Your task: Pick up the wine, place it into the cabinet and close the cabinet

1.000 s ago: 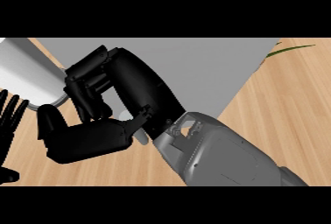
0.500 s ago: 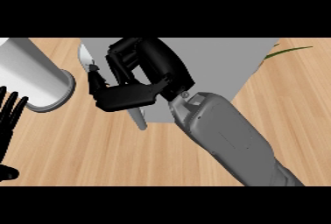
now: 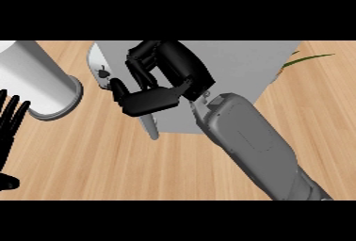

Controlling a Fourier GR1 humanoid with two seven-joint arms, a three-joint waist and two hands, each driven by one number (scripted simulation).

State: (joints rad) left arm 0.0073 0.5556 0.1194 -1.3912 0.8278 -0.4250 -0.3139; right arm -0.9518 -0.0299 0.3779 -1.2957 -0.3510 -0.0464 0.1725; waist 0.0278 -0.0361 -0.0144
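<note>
At the far cabinet, right robot hand is clenched against the ajar door. Wine in sight at the cabinet, so closing's probably what's left.

Light tan wood grain streaks the counter. The cabinet is plain grey and the cylinder at the left is white with a grey rim. The right hand and left hand are black, and the forearm is grey. The wine bottle is pale grey with a small dark mark. The far-right leaf is green.
</note>
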